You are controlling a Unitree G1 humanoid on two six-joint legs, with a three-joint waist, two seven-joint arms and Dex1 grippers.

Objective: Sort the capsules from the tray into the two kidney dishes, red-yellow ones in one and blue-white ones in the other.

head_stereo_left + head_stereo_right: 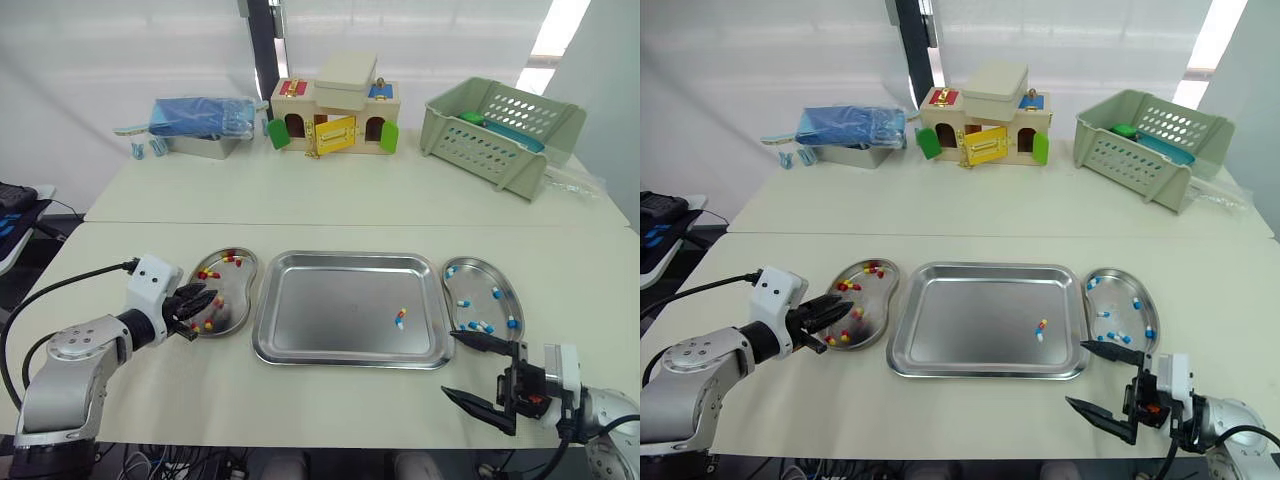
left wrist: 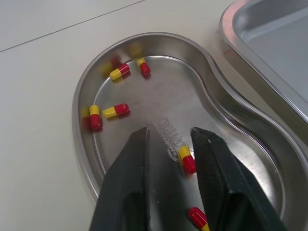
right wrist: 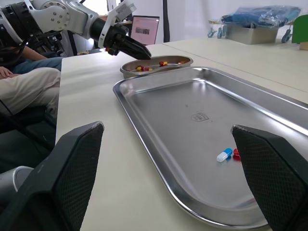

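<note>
The left jaws hang slightly parted over the left kidney dish (image 2: 77, 96), gripping nothing. A loose capsule (image 2: 186, 160) lies on the dish floor between them. The right jaws gape wide and empty. Ahead of them in the tray (image 1: 350, 256), the last red-yellow capsule (image 1: 402, 314) and a blue-white capsule (image 1: 399, 323) lie just beside each other. Closing there could pinch both, or flick 1 onto the bench (image 1: 350, 410).

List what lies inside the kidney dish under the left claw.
Only red-yellow capsules: seven show in the left kidney dish, one between the fingers of the open left claw. The fingers cover part of the dish floor, so more could lie hidden there.
</note>
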